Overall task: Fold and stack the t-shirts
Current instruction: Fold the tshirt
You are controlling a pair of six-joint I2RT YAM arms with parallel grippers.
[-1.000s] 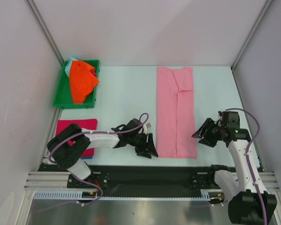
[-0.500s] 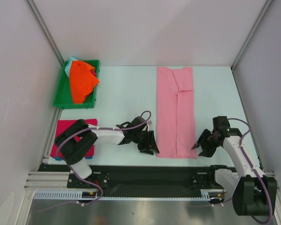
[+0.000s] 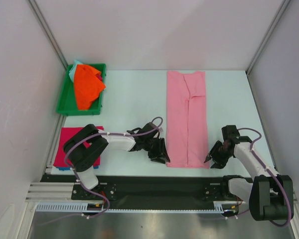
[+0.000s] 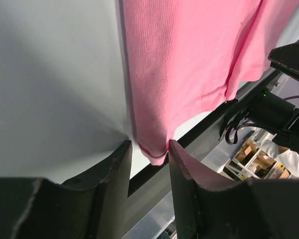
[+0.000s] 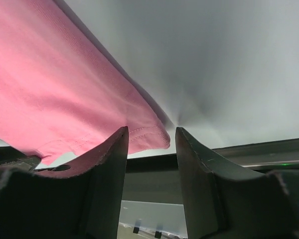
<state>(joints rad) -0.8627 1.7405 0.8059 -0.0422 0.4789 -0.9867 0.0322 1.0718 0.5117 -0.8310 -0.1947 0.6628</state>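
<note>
A: What's been changed in the last sec?
B: Mostly the right gripper (image 3: 213, 158). It was held out to the side, apart from the pink t-shirt (image 3: 188, 119). Now it's been brought down & in, to the shirt's near right corner.
A: And the left gripper (image 3: 159, 157)?
B: Moved only a bit. It was by the near left corner already & has been pushed in closer.
A: Has the shirt been moved?
B: No. It's laid flat in a long strip on the table (image 3: 134, 94), sides folded in, same spot as before.
A: Are the corners gripped yet?
B: Not yet, it seems. In the wrist views each corner is seen between the two fingers, w/ the jaws spread apart on both arms. On the left the gap is small & the cloth is just about touched. On the right a bit more room is left.
A: What does that mean for the job?
B: Both near corners are lined up to be pinched. Prob. the near end is to be lifted & folded toward the far end.
A: What else is left?
B: More shirts, e.g. the orange shirt (image 3: 87, 84), are piled in the green bin (image 3: 65, 102). The folded stack (image 3: 66, 132) is kept at the near left, so the pink one must be put there too.
</note>
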